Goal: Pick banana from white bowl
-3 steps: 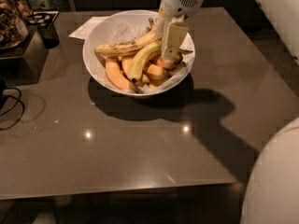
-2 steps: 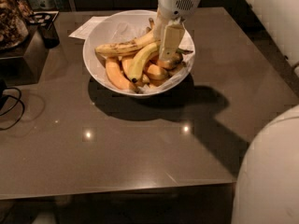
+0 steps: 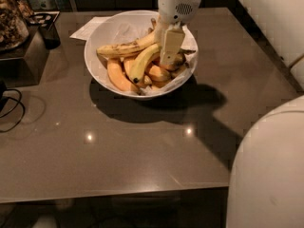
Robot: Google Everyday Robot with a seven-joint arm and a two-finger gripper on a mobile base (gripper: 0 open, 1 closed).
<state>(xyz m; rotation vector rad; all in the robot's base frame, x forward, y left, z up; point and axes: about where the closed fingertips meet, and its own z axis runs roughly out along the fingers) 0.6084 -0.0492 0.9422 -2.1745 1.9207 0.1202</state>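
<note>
1. Edging slightly left over the last second, the gripper (image 3: 170, 60) now stands low inside the white bowl (image 3: 93, 65), while the robot's pale body (image 3: 270, 170) fills more of the lower right corner.
2. Whether the gripper is open or closed on anything cannot be told from this view. Its cream tip sits at the upper end of the banana (image 3: 141, 64).
3. That long, greenish-yellow banana lies in the middle of the bowl. It curves down and left from the gripper to a dark tip near the front of the heap.
4. Above it lies a speckled yellow banana (image 3: 124, 49), with short orange-yellow bananas (image 3: 118, 76) packed on both sides.
5. The step in hand appears to be securing a hold. Doing it well likely means closing across the banana's narrow width near its upper end, square to the curve.
6. A straight lift should then keep the neighbouring fruit from being dragged along.
7. The skin looks smooth and rounded, so a hold off the centre line could slip or roll the fruit.
8. The bowl is glossy and deep-sided, lined with crinkled white paper.
9. It rests on a dark, reflective table (image 3: 142, 156), where a flat paper sheet (image 3: 87, 30) lies just behind it.
</note>
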